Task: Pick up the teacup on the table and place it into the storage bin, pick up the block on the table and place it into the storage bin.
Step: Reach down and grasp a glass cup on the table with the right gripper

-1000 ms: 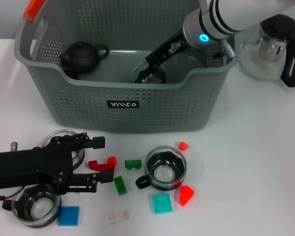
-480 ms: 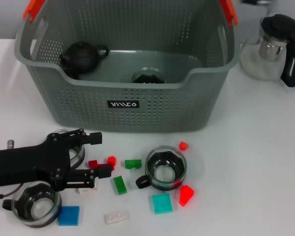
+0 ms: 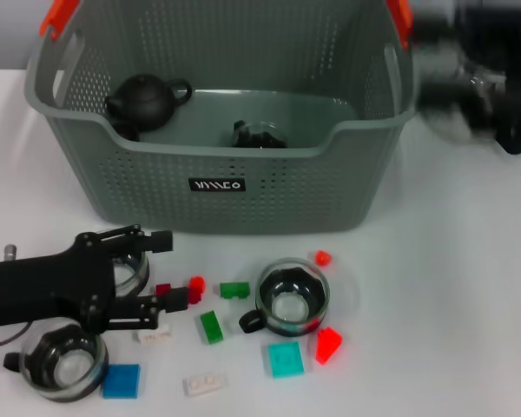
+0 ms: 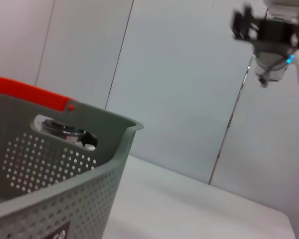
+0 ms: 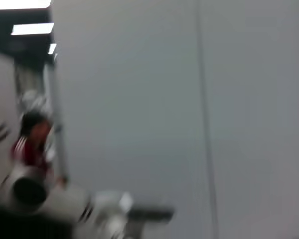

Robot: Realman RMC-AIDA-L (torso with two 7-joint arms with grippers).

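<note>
A white table (image 3: 451,287) holds the grey storage bin (image 3: 217,187) at the far side, with one teacup (image 3: 259,135) inside. Near left, the left gripper (image 3: 169,268) is spread above a teacup. Another teacup (image 3: 291,297) stands just right. The right gripper (image 4: 271,37) is raised and blurred; it is partly open.

The storage bin (image 3: 217,187) stands at the back of the table (image 3: 451,287), holding a teapot (image 3: 143,98) at its left and a teacup (image 3: 259,135) near its middle. Right of the bin sits a pitcher (image 3: 504,113). In front of the bin lie scattered blocks (image 3: 234,289) around another teacup (image 3: 291,298). Left of that teacup, the left gripper (image 3: 167,269) lies low over the table, two more cups (image 3: 62,365) beside it.
</note>
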